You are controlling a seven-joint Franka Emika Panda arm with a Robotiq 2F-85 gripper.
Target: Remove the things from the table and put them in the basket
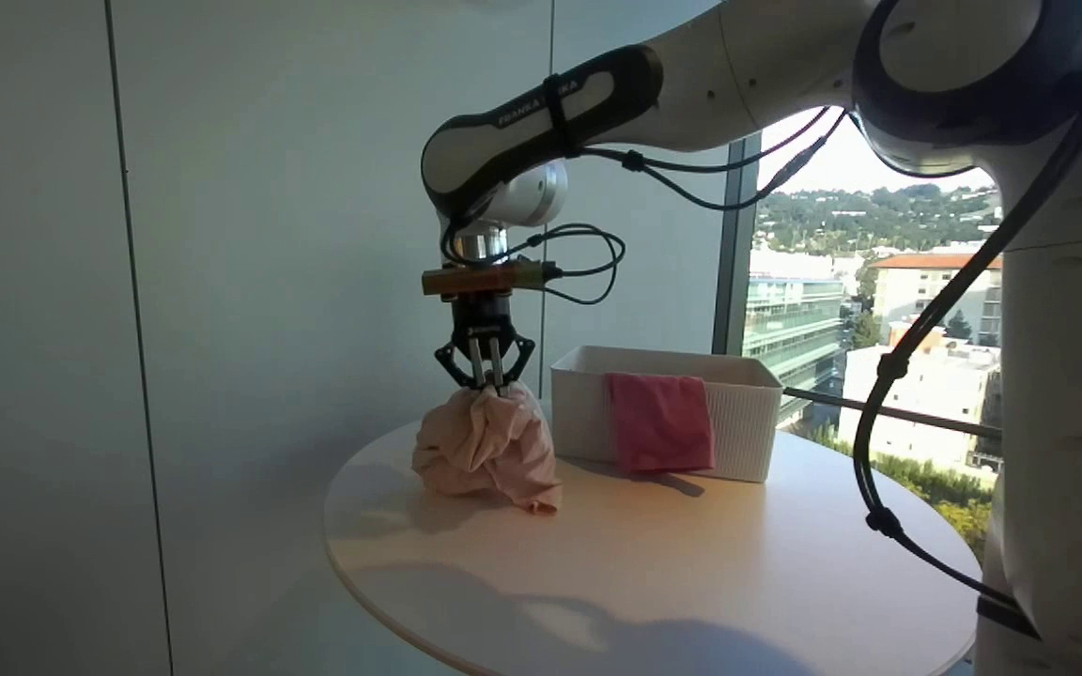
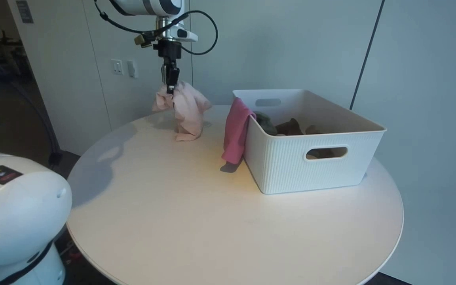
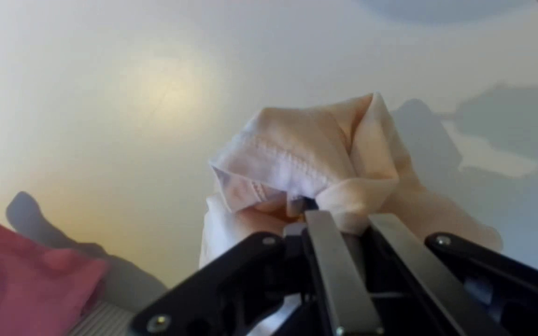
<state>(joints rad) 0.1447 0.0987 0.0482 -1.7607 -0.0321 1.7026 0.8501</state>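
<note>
The tool (image 1: 490, 386) pinches the bunched peach cloth (image 1: 485, 446), whose loose folds, if carried too low, could snag the basket (image 2: 287, 170) and drag the pink cloth (image 2: 236, 132) off.

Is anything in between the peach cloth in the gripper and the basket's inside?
Yes, the wall of the basket; the peach cloth is outside it, mostly below rim height. The pink cloth draped over it might also snag.
</note>
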